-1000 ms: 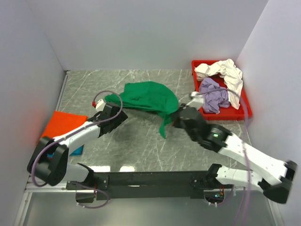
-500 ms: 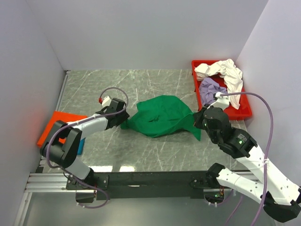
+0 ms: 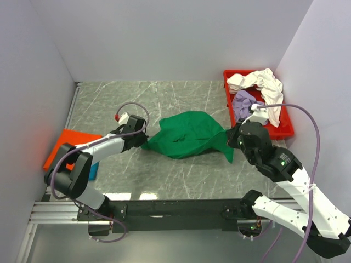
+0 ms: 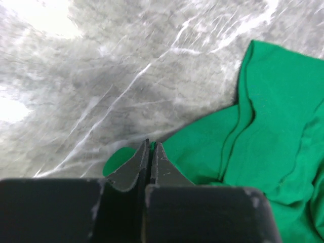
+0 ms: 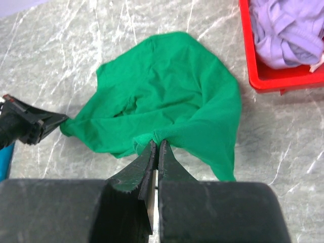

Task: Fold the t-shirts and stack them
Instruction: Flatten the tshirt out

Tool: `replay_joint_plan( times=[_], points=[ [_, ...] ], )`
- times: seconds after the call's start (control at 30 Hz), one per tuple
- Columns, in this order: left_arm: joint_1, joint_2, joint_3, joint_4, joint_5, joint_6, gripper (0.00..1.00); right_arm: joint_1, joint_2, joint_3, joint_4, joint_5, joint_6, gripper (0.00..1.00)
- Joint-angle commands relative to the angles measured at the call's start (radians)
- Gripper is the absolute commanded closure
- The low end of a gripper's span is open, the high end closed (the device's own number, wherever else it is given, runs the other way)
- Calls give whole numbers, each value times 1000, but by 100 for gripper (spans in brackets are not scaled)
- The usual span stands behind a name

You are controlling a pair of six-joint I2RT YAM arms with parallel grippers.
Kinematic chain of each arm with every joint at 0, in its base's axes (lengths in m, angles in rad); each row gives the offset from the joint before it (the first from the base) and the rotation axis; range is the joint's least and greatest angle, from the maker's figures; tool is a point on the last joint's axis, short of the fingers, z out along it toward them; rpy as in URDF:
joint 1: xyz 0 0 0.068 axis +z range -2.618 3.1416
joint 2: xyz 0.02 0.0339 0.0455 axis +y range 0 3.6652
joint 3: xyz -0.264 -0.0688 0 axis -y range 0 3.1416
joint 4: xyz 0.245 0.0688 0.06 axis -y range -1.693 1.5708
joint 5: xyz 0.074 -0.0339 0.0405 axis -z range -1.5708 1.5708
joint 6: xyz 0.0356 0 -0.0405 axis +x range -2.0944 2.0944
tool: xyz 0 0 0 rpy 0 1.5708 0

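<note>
At the left edge of the top view we see an orange t-shirt (image 3: 71, 142) lying flat on the tabletop (image 3: 164, 104). A sliver of a teal one (image 3: 94, 167) shows just beside it, mostly hidden by the left arm. We judge these two already folded, though we cannot tell whether one lies on the other. Moving right, the left end effector (image 3: 144, 143) is clamped on the left corner of the green t-shirt (image 3: 186, 134), which lies rumpled and partly spread at the frame's centre. At its right corner the right end effector (image 3: 229, 137) is likewise pinched on a gather of green cloth. So we judge the green one is being stretched flat, its folding not yet begun. At the upper right, the red tray (image 3: 279, 133) holds the lavender t-shirt (image 3: 248, 107) bunched inside and the cream-white t-shirt (image 3: 263, 82) draped over its far rim. Both are left to fold and stack.
</note>
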Motion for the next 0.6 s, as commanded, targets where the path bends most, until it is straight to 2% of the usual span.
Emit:
replay_joint_plan(
  times=[0.0,0.23,0.43,0.57],
  points=[
    [5,-87,90,-72,-54,34,99,-29,22,111,26,9,-39,100],
    [123,-124,407,-309,-114,80,99,-173,87,255,55,-60,-116,100],
    [230,-81,559,-358,-41,101,100,-295,148,354,78,-153,-110,100],
    [279,-49,688,-421,-18,138,100,-309,124,366,76,-175,-98,100]
  ],
)
